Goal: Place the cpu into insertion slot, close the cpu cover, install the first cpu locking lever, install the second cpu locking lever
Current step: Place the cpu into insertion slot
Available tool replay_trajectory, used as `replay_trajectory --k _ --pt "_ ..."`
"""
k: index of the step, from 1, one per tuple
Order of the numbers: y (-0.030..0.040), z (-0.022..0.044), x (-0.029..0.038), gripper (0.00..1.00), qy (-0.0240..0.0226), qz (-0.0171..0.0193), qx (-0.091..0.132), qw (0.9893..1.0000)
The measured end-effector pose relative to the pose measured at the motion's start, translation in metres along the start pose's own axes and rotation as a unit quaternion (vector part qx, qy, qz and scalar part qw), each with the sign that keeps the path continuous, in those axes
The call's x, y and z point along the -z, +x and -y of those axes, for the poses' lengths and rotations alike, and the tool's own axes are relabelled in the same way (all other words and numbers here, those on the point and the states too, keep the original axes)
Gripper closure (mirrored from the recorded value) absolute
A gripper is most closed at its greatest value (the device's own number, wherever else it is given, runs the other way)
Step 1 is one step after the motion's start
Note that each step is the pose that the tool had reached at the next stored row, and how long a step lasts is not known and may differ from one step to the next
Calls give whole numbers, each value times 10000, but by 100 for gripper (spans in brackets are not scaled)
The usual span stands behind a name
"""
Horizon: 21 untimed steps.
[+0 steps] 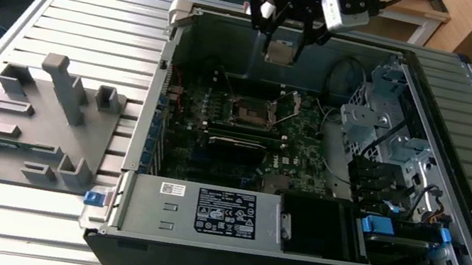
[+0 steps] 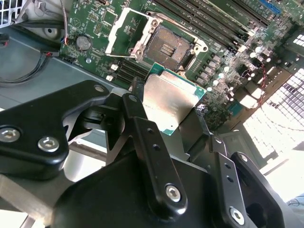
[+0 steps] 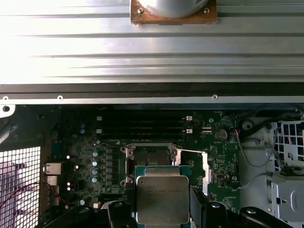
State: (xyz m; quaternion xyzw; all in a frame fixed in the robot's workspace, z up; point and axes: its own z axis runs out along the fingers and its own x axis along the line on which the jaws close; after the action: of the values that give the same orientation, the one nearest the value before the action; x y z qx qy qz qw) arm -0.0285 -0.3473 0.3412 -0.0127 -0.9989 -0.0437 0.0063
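Note:
My gripper (image 1: pixel 283 41) hangs above the back of the open computer case, shut on the cpu (image 1: pixel 279 54), a flat square chip with a silvery top. In both wrist views the cpu (image 2: pixel 176 90) (image 3: pixel 162 187) sits clamped by its edges between the black fingers (image 2: pixel 142 128) (image 3: pixel 119 213). The insertion slot (image 1: pixel 247 111) (image 2: pixel 167 45) (image 3: pixel 151 155) lies bare on the motherboard below, well apart from the chip. The cpu cover (image 2: pixel 124 29) (image 3: pixel 205 172) (image 1: pixel 288 105), a silvery frame, stands swung open beside the slot.
Long black memory slots (image 1: pixel 238 131) (image 3: pixel 142 126) run close to the socket. Drive bays and cables (image 1: pixel 387 150) fill the case on the exterior view's right, and a power supply (image 1: pixel 203 210) sits at its front. A grey fixture (image 1: pixel 36 121) lies on the slatted table at the exterior view's left.

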Motion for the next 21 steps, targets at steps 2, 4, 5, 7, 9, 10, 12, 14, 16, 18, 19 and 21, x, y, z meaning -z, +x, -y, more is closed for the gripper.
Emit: replay_trajectory --k 2,4,5,7,9,10,12,14,16,18,19,21 --pt "0 1 -8 46 0 0 0 10000" --pt "0 1 -16 46 0 0 0 10000" --pt "0 1 -17 46 0 0 0 10000" --pt "0 2 -17 46 1 0 0 10000" --pt "0 2 -18 46 0 0 0 10000" --pt "0 2 -19 46 0 0 0 10000" --pt "0 2 -30 46 -2 1 0 10000" --pt "-1 4 -45 46 0 0 0 10000" --pt "-1 6 -66 46 0 1 0 10000" --pt "-1 8 -89 46 0 1 0 10000" --pt "-1 9 -101 46 0 1 0 10000" --pt "-2 11 -128 46 0 2 0 10000"
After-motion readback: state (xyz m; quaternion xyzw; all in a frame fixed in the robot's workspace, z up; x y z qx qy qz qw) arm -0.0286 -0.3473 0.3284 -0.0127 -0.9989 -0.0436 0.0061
